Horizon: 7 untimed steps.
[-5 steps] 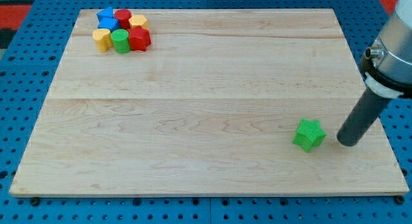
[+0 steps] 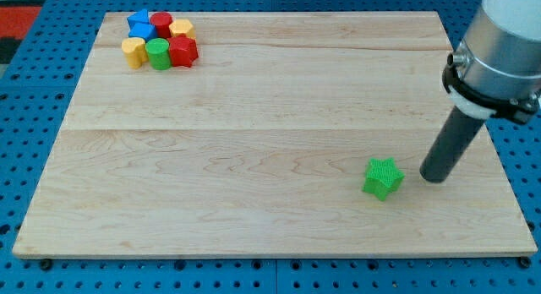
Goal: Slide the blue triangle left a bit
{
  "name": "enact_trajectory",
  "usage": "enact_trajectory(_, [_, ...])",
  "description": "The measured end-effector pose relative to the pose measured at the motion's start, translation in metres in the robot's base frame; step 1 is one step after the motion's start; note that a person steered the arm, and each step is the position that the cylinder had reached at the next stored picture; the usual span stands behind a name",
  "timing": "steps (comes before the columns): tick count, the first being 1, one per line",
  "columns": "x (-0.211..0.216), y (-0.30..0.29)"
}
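Blue blocks (image 2: 140, 25) sit at the view's top left in a tight cluster; which one is the triangle is hard to make out. The cluster also holds a red cylinder (image 2: 161, 24), a yellow block (image 2: 181, 28), a yellow heart (image 2: 133, 51), a green cylinder (image 2: 157, 53) and a red star (image 2: 183, 50). My tip (image 2: 433, 178) rests on the board at the view's lower right, far from the cluster. It stands just right of a green star (image 2: 382, 177), with a small gap between them.
The wooden board (image 2: 254, 142) lies on a blue pegboard surface (image 2: 34, 125). The arm's grey body (image 2: 499, 49) hangs over the board's right edge.
The green star has slid left. My tip has moved left and slightly up behind it.
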<state>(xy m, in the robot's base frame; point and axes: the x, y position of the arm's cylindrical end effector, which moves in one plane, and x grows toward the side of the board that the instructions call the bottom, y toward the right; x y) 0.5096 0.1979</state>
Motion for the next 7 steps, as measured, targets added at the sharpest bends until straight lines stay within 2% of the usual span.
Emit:
enact_trajectory(1, [-0.041,-0.023])
enact_trajectory(3, [-0.083,-0.101])
enact_trajectory(5, [-0.118,-0.116])
enact_trajectory(6, [-0.12,-0.119])
enact_trajectory(7, [-0.157,-0.152])
